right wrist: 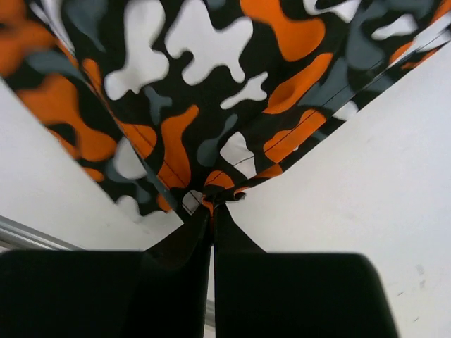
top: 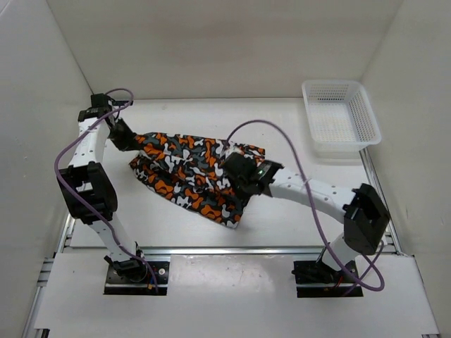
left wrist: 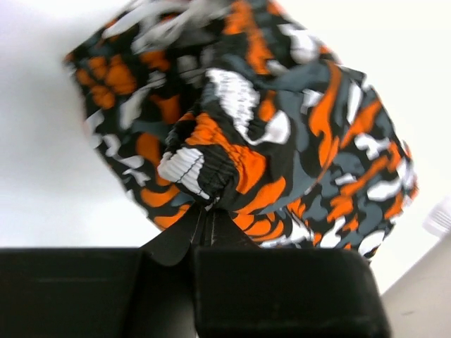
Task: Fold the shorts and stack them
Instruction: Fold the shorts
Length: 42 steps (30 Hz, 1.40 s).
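Observation:
The camouflage shorts (top: pixel 187 172) are held stretched above the middle of the table between both arms, partly draped on it. My left gripper (top: pixel 129 138) is shut on the elastic waistband at the shorts' left end; in the left wrist view the gripper (left wrist: pixel 206 210) pinches bunched fabric (left wrist: pixel 282 148). My right gripper (top: pixel 236 169) is shut on a hem edge at the shorts' right side; in the right wrist view the gripper (right wrist: pixel 213 203) pinches a hem corner of the shorts (right wrist: pixel 190 91).
A white plastic mesh basket (top: pixel 341 116) stands at the back right of the white table (top: pixel 296 218). White walls enclose the table on three sides. A metal rail (top: pixel 232 249) runs along the near edge.

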Available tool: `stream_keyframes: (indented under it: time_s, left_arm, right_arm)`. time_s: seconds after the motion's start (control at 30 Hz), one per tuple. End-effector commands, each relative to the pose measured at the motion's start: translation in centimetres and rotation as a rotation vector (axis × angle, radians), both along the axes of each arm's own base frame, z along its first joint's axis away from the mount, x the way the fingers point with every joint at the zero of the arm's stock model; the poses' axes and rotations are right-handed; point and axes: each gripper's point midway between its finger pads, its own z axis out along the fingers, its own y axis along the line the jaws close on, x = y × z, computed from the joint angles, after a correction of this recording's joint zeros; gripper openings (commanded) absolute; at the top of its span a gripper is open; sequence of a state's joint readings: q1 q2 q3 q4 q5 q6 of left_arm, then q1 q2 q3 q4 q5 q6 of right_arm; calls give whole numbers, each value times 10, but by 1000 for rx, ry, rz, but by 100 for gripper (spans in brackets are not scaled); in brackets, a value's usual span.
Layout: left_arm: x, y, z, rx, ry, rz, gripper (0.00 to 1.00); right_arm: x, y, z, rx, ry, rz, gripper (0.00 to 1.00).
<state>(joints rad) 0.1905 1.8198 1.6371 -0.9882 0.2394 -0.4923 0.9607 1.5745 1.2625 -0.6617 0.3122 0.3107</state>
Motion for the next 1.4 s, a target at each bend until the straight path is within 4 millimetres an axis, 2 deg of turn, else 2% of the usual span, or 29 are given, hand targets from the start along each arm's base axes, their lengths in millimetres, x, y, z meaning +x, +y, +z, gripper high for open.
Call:
stream_keyframes:
  time_s: [0.0, 0.07, 0.13, 0.2, 0.23, 0.27, 0.33, 0.4, 0.47, 0.5, 0.57, 0.63, 0.73, 0.77, 0.8, 0.83, 0.87, 0.9, 0.93, 1.0, 1.1, 1.13, 1.17, 1.2, 1.23, 1.27, 1.3, 1.33, 1.37]
  left_arm:
    - [-20, 19, 4, 89, 16, 43, 10]
    - [-39, 29, -2, 134, 70, 85, 10]
    - [-61, 39, -8, 168, 135, 135, 10]
    - [-74, 46, -9, 165, 146, 163, 10]
    - [-76, 52, -3, 170, 112, 187, 10]
    - [-82, 51, -8, 168, 119, 186, 10]
    - [-86, 59, -8, 167, 121, 212, 10]
    - [-86, 60, -8, 175, 123, 216, 10]
    - [-85, 64, -12, 174, 128, 224, 10]
    - [-82, 65, -12, 174, 128, 224, 10]
    - [-83, 66, -12, 179, 131, 238, 10]
    - [-81, 69, -8, 192, 115, 255, 10]
    - [-87, 73, -15, 196, 138, 279, 10]
    - [-91, 77, -19, 202, 153, 290, 10]
    - [-95, 80, -22, 198, 167, 301, 10]
    - [-95, 80, -22, 198, 167, 301, 10]
    - [-99, 82, -23, 197, 169, 310, 10]
    - [-96, 83, -22, 199, 160, 311, 10]
    - [-96, 83, -22, 199, 160, 311, 10]
    - [-97, 82, -20, 201, 151, 312, 10]
    - [-98, 87, -20, 210, 154, 325, 10]
    - [-98, 87, -17, 212, 146, 326, 10]
    - [-98, 87, -17, 212, 145, 327, 10]
    - [-98, 87, -17, 212, 145, 327, 10]
    - [-98, 87, -17, 212, 145, 327, 10]
    - [-98, 86, -17, 204, 143, 323, 10]
    - [-98, 86, -17, 204, 143, 323, 10]
    - [-98, 86, -17, 204, 143, 323, 10]
    - [-98, 86, -17, 204, 143, 323, 10]
  right_arm:
    - [-21, -21, -41, -137, 16, -76, 0]
    - [-34, -28, -60, -173, 46, -78, 0]
    - [-43, -24, -63, -171, 51, -69, 0]
    - [-57, -14, -60, -157, 46, -32, 0]
    - [-60, -8, -54, -135, 39, -24, 0]
    - [-61, -6, -51, -141, 16, -28, 0]
    - [-72, 13, -37, -106, -18, 2, 0]
    - [-84, 29, -24, -88, -63, 47, 0]
    - [-88, 34, -14, -104, -101, 65, 0]
    - [-96, 47, 0, -74, -122, 93, 0]
    - [-100, 55, 6, -95, -157, 129, 0]
    - [-118, 71, 15, -82, -183, 205, 0]
    - [-144, 96, 10, -52, -180, 352, 0]
    - [-159, 105, -4, -42, -133, 436, 0]
    - [-170, 108, -9, -32, -104, 487, 0]
    - [-175, 109, -20, -53, -73, 516, 0]
    - [-177, 109, -20, -54, -63, 534, 7]
    - [-176, 106, -23, -75, -70, 557, 23]
    - [-173, 105, -19, -74, -91, 556, 67]
    - [-160, 89, -17, -114, -127, 506, 93]
    - [-124, 66, 1, -74, -143, 342, 95]
    - [-118, 54, -5, -75, -119, 303, 95]
    - [-103, 44, -6, -61, -96, 235, 93]
    - [-99, 39, -3, -19, -63, 181, 91]
    - [-104, 38, -6, 18, 13, 170, 90]
    - [-93, 34, -10, 45, 55, 113, 90]
    - [-93, 33, -15, 72, 110, 92, 90]
    - [-83, 33, -14, 125, 165, 21, 90]
    - [-94, 38, -17, 178, 270, 33, 90]
